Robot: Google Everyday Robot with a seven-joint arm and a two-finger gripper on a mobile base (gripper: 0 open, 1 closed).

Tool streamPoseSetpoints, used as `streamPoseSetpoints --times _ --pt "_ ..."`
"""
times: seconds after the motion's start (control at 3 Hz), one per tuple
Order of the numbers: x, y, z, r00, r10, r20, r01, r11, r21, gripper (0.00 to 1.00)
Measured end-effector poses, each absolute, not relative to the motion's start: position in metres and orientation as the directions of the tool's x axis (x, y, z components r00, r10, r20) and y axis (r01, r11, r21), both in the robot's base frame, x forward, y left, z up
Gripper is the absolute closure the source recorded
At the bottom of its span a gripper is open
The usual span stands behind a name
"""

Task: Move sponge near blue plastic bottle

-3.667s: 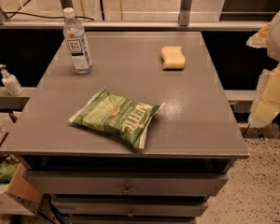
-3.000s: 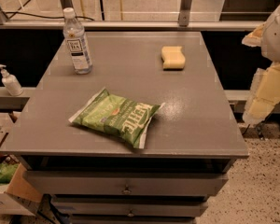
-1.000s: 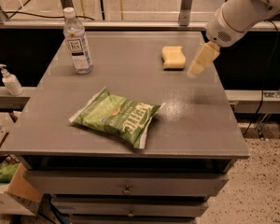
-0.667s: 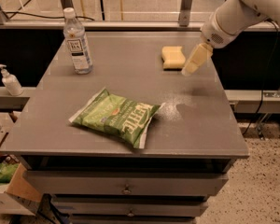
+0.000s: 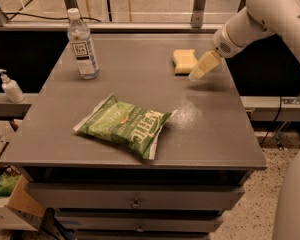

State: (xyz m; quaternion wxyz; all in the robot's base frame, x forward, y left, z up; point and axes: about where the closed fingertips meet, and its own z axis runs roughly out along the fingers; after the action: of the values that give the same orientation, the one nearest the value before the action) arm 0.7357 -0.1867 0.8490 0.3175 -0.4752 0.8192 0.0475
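The pale yellow sponge (image 5: pixel 184 61) lies on the grey table (image 5: pixel 140 84) at the back right. The blue plastic bottle (image 5: pixel 82 45), clear with a white cap and white label, stands upright at the back left. My gripper (image 5: pixel 199 71), with pale yellow fingers, reaches in from the right on a white arm and hovers just right of the sponge, its tip close to the sponge's right edge. It holds nothing.
A green chip bag (image 5: pixel 124 125) lies in the table's middle front. A small white pump dispenser (image 5: pixel 10 86) stands on a ledge left of the table. Drawers (image 5: pixel 135 203) sit below the tabletop. A cardboard box (image 5: pixel 10 204) is on the floor at the lower left.
My arm has swung in from the far right to over the table, and the gripper has moved left and down toward the sponge. The sponge, bottle and chip bag have not moved.
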Motion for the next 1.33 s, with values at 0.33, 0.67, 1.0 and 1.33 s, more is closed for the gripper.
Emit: streamPoseSetpoints --times 0.33,0.67,1.0,1.33 --pt "0.749 -0.187 0.838 -0.373 -0.711 -0.596 -0.792 0.579 -0.194 0.00" --pt "0.754 -0.181 0.832 -0.388 -0.684 -0.618 -0.784 0.597 -0.168 0.16" --pt "0.754 -0.175 0.830 -0.397 -0.670 -0.627 -0.783 0.604 -0.149 0.39" --pt "0.751 -0.173 0.827 -0.408 -0.664 -0.627 -0.783 0.607 -0.133 0.63"
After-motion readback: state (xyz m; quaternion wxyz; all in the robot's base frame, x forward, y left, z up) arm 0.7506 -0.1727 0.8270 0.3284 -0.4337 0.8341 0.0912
